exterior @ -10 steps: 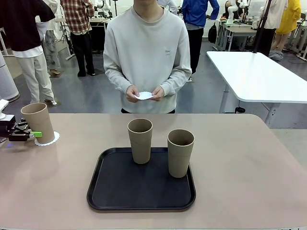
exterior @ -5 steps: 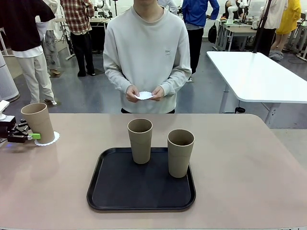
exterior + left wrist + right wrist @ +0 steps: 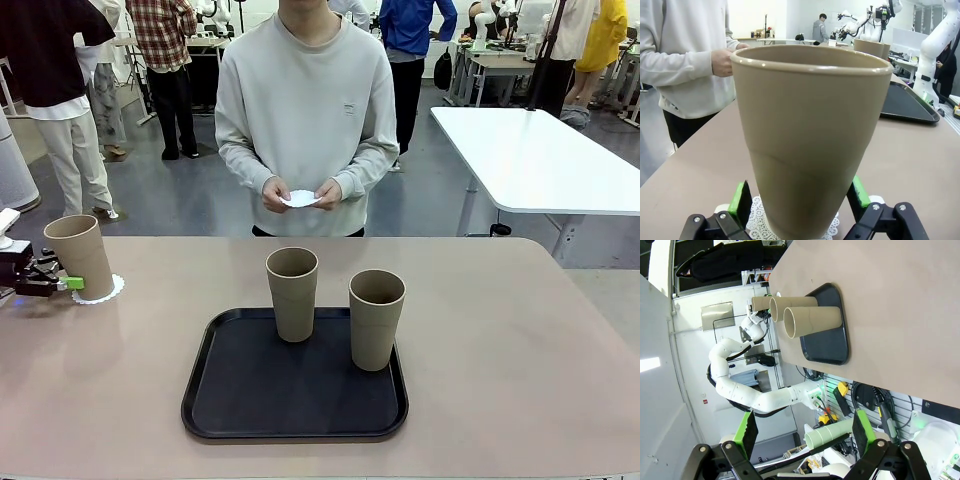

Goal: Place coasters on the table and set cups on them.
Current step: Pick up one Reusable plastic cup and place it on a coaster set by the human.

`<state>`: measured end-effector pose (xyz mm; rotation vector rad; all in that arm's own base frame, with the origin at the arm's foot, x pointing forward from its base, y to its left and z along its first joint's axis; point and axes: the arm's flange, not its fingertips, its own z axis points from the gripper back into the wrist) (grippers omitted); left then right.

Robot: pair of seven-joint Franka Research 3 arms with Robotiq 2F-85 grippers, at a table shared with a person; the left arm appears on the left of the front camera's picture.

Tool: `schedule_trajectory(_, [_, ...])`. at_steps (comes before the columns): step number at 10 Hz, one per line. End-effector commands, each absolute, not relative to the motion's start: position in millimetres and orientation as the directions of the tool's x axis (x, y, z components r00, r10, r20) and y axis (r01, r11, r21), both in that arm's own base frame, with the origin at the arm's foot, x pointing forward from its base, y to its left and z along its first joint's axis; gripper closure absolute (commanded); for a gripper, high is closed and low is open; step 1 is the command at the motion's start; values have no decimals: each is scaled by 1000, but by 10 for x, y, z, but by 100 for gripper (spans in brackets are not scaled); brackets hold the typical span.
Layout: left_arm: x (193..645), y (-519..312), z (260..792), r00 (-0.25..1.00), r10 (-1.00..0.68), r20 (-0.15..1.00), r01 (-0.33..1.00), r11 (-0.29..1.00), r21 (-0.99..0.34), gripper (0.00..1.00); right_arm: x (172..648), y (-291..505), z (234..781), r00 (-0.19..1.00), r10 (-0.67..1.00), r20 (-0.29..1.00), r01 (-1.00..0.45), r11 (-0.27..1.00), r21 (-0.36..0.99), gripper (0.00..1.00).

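Grey floor (image 3: 190, 195) — white table (image 3: 545, 160) (right)

We count three cups (image 3: 292, 292), two on the one black tray (image 3: 240, 395) and one far left, plus two coasters (image 3: 103, 291) in sight.

Left cup (image 3: 79, 254) standing upright on coaster (image 3: 106, 290) at surface (image 3: 500, 330) left edge. Left gripper (image 3: 70, 282) sitting at cup base, jaws spread. Middle cup (image 3: 292, 293) and right cup (image 3: 376, 320) standing upright on black tray (image 3: 240, 400). Person at far side holding second coaster (image 3: 300, 199) in both hands (image 3: 274, 193) at waist height.
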<state>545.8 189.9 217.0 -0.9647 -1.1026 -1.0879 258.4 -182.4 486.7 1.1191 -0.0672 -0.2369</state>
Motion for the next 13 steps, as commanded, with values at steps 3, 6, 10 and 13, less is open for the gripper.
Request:
schedule_trajectory(3, [5486,1981,2220,129,-178,976,979,180,-96,0,2599,-1835,4872,974,-220,-47,135,404,905,0])
schedule_trajectory(6, [5469,2003,2222,146,-184,972,976,186,-111,0,2599,-1835,4872,974,-220,-47,135,404,905,0])
schedule_trajectory(10, [5426,2060,2232,152,-194,969,974,193,-114,0,2599,-1835,4872,974,-220,-47,135,404,905,0])
schedule_trajectory(13, [5391,2129,2232,161,-195,967,972,203,-121,0,2599,-1835,4872,974,-220,-47,135,404,905,0])
